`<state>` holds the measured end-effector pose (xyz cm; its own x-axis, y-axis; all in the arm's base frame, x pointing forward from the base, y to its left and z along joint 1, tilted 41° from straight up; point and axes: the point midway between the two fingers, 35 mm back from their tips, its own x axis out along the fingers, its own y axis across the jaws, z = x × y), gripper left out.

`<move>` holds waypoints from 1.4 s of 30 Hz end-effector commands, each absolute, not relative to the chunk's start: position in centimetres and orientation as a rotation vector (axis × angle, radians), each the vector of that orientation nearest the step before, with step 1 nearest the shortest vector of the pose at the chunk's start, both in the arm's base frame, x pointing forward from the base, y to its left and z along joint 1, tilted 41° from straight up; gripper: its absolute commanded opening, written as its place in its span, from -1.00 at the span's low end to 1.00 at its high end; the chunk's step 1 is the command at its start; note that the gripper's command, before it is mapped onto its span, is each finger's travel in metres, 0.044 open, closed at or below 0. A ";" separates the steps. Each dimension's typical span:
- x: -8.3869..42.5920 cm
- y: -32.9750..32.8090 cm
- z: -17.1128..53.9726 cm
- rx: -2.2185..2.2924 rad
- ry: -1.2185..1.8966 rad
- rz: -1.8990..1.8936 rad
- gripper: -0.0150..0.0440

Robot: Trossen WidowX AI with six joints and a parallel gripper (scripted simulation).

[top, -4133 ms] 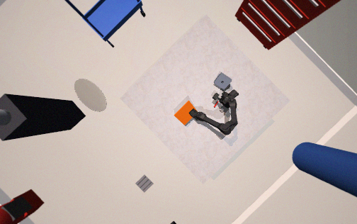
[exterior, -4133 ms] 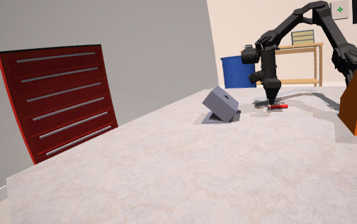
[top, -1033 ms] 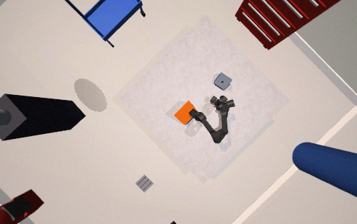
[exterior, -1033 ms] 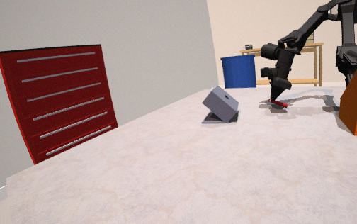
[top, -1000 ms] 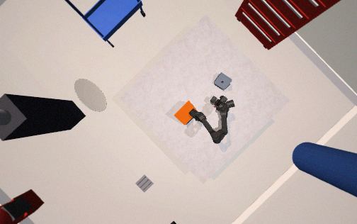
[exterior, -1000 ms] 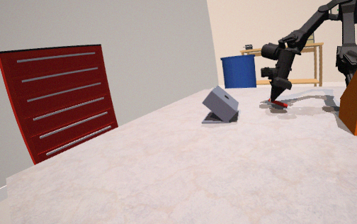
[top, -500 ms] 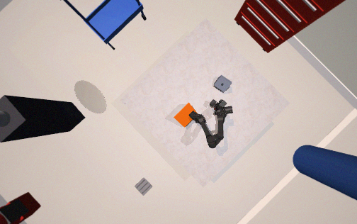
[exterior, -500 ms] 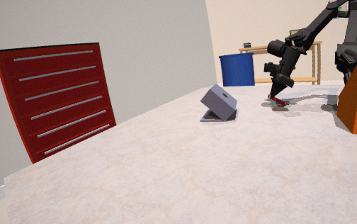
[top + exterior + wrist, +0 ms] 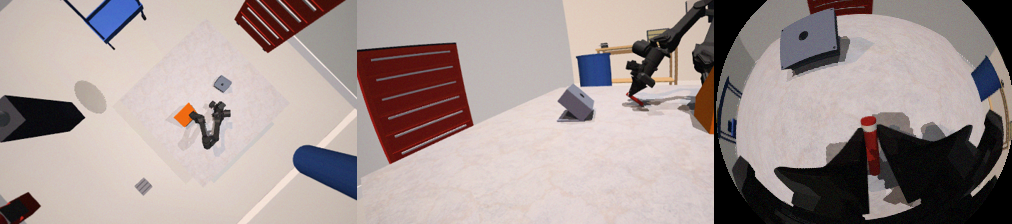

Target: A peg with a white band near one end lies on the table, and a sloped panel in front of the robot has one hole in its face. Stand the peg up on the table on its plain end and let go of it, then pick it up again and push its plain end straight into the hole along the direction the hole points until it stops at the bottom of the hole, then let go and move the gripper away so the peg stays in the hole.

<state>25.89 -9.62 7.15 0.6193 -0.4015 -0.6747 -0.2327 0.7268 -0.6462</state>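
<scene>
The red peg (image 9: 636,100) (image 9: 872,150) is tilted, with its white-banded end up between the fingertips and its plain end slanting down toward the table, away from the panel. I cannot tell whether the plain end touches the table. My gripper (image 9: 630,93) (image 9: 870,129) is shut on the peg close to the white band. The grey sloped panel (image 9: 226,81) (image 9: 574,101) (image 9: 820,45) stands apart from the peg, at the upper left in the wrist view. Its hole (image 9: 222,84) (image 9: 581,95) (image 9: 803,35) shows dark and empty.
An orange block (image 9: 184,115) (image 9: 705,106) stands by the arm's base. The pale table (image 9: 159,92) (image 9: 516,170) (image 9: 914,75) carries the panel and the arm. A red drawer cabinet (image 9: 421,117) and a blue barrel (image 9: 594,71) stand beyond the table.
</scene>
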 end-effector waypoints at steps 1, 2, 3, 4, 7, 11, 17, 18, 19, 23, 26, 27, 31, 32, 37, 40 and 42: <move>25.4 -9.5 7.1 -0.781 0.890 -0.091 -0.33; 25.4 -9.5 7.1 -0.781 0.882 -0.087 -0.33; 25.3 -9.5 7.1 -0.781 0.873 -0.084 -0.33; 25.2 -9.5 7.1 -0.781 0.865 -0.081 -0.33; 25.1 -9.5 7.2 -0.780 0.841 -0.070 -0.33; 24.8 -9.5 7.3 -0.780 0.808 -0.057 -0.33; 24.4 -9.5 7.5 -0.779 0.759 -0.036 -0.33; 24.3 -9.5 7.5 -0.779 0.751 -0.033 -0.33; 24.3 -9.5 7.5 -0.778 0.742 -0.029 -0.33; 24.0 -9.6 7.6 -0.777 0.710 -0.016 -0.33; 23.8 -9.6 7.6 -0.777 0.685 -0.006 -0.33; 23.8 -9.6 7.6 -0.776 0.677 -0.002 -0.33; 23.5 -9.6 7.7 -0.775 0.644 0.011 -0.33; 23.4 -9.6 7.7 -0.775 0.636 0.015 -0.33; 23.1 -9.7 7.8 -0.773 0.595 0.032 -0.33; 22.9 -9.7 7.8 -0.772 0.571 0.042 -0.33; 22.7 -9.7 7.8 -0.771 0.555 0.048 -0.33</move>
<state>23.10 -9.82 8.03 0.8438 -0.1772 -0.5066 -0.2360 0.7252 -0.6469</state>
